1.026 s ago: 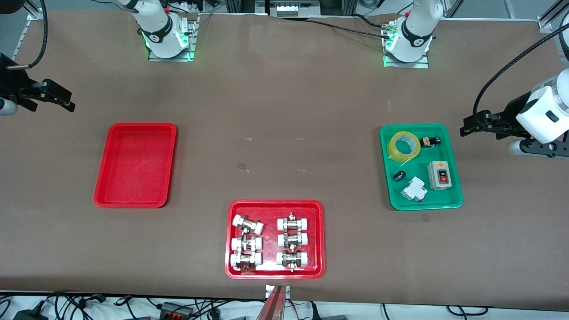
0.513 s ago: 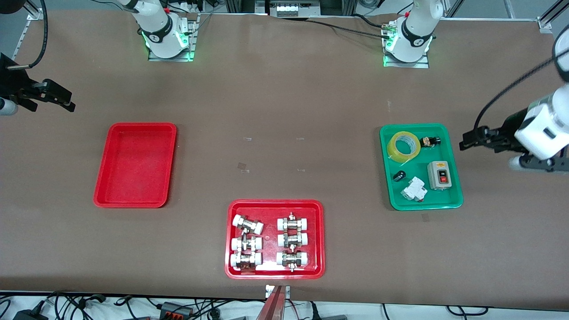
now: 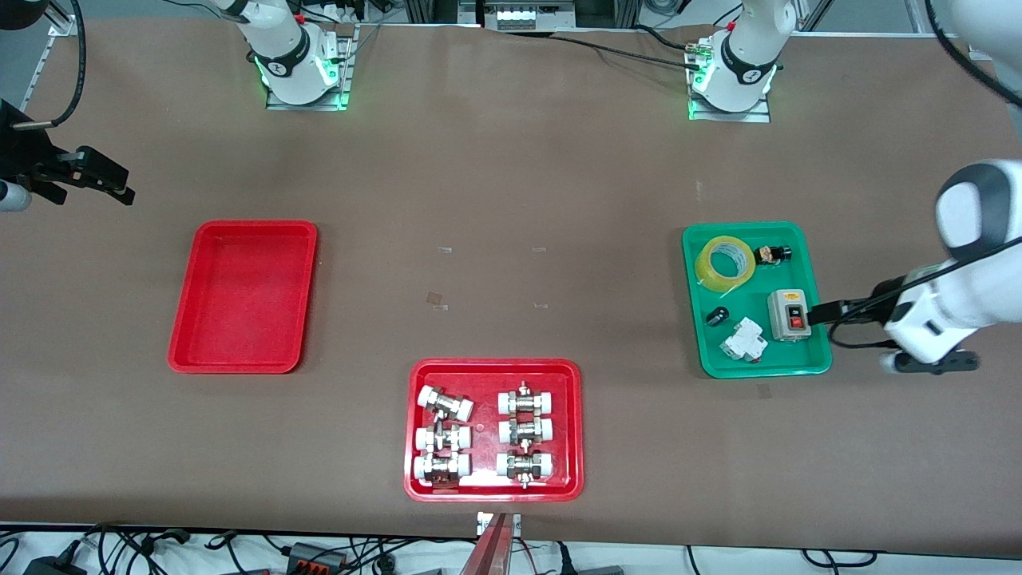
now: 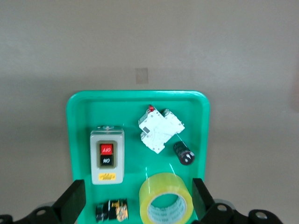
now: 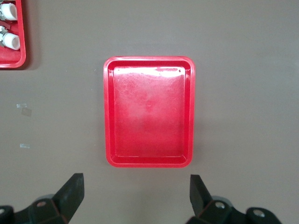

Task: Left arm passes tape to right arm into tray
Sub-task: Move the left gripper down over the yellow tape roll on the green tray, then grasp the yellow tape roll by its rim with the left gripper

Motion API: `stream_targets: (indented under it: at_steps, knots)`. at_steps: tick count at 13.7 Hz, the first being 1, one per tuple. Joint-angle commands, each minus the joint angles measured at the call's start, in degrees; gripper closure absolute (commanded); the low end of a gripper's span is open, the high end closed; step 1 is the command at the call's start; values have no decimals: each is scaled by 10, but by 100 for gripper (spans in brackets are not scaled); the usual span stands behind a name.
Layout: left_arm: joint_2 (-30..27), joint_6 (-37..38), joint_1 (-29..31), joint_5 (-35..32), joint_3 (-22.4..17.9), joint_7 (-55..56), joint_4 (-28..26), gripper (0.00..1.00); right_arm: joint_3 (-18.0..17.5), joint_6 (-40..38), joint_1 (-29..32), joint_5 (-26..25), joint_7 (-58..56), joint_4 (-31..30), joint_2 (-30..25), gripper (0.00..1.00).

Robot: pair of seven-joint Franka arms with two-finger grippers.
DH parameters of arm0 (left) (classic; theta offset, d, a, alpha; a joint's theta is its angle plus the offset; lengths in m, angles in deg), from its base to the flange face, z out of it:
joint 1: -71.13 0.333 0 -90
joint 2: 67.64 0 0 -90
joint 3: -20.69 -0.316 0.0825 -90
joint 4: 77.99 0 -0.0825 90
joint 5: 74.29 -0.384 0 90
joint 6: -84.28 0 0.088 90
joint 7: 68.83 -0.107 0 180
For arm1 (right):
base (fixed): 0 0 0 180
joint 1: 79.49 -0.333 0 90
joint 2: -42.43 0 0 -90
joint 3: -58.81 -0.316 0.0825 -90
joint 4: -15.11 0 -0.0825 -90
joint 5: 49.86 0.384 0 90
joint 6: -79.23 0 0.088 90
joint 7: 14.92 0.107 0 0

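Left gripper [image 3: 814,313] moved to green tray [image 3: 806,369] rim, fingers apart; right gripper [image 3: 112,188] apart, idle

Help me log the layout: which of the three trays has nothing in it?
The plain red tray toward the right arm's end; the other red tray holds fittings, the green tray parts.

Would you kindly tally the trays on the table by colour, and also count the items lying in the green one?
Red trays: 2 (plain tray, fittings tray)
Green trays: 1 (green tray)
Trays total: 3
Items in the green tray: 5 (tape, switch box, white breaker, black cylinder, small black and gold part)
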Motion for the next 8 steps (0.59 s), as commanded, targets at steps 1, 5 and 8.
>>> stream_targets:
  at_steps: [1,5,8]
  knots:
    - [-24,-47,0,-13,4,10,-81,0,0,-10,3,1,-7,10,5,0]
    - [-71,-82,0,-13,12,79,-205,0,0,-11,3,1,-6,9,5,0]
    - [-75,-131,-1,-13,13,89,-257,0,4,-25,4,1,-3,9,5,0]
